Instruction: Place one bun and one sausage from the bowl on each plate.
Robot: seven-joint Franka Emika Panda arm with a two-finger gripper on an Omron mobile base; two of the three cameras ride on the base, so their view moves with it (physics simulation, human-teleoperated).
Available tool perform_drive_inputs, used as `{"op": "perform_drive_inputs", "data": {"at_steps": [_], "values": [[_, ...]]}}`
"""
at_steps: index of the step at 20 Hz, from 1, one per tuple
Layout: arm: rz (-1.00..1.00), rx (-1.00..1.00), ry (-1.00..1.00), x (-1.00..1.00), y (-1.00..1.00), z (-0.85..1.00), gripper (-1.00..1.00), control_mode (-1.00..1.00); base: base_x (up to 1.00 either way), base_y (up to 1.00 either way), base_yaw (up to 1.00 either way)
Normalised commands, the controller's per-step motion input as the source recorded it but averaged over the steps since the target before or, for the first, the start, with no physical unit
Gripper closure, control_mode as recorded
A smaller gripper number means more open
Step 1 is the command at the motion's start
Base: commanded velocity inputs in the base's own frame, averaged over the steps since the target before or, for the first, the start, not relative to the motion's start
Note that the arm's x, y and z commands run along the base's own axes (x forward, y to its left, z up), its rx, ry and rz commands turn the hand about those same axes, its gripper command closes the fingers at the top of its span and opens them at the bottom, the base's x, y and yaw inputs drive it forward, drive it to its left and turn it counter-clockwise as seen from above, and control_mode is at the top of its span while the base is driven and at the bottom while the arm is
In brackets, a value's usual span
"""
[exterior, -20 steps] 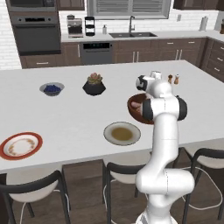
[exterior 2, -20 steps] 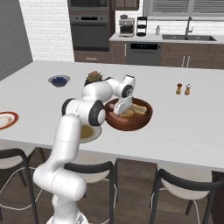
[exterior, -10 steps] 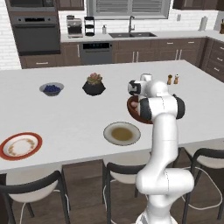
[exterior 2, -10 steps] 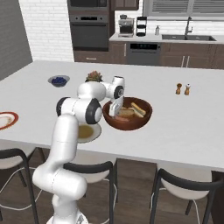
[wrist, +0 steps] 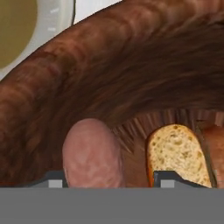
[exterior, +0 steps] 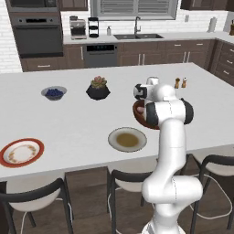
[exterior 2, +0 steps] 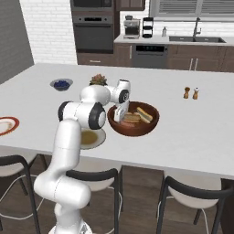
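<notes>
While the tool [exterior 2: 119, 115] reaches into the bowl [exterior 2: 151, 124] | jaws part-open around a sausage [wrist: 92, 153] | grip uncertain | bun [wrist: 177, 151] beside.

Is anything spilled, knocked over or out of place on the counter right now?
Nothing stands out. The bowl sits upright with buns and sausages inside, both plates lie flat, and the gripper is down in the bowl around a sausage.
</notes>
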Motion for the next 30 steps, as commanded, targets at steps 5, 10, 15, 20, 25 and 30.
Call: {"op": "perform_drive_inputs", "data": {"at_steps": [5,10,15,20,25,30], "values": [[0.0,0.0,0.0,0.0,0.0,0.0,1.0,-1.0,0.0,0.0,0.0],[0.0,0.0,-0.03,-0.14,0.0,0.07,1.0,-1.0,0.0,0.0,0.0],[0.0,-0.03,-0.01,-0.62,0.0,0.72,1.0,-1.0,0.0,0.0,0.0],[-0.14,-0.01,0.0,-0.9,0.23,0.57,1.0,-1.0,0.0,0.0,0.0],[-0.31,0.0,-0.03,-1.0,0.58,0.3,1.0,-1.0,0.0,0.0,0.0],[-0.42,-0.04,-0.06,-0.82,0.95,0.16,1.0,-1.0,0.0,0.0,0.0]]}}
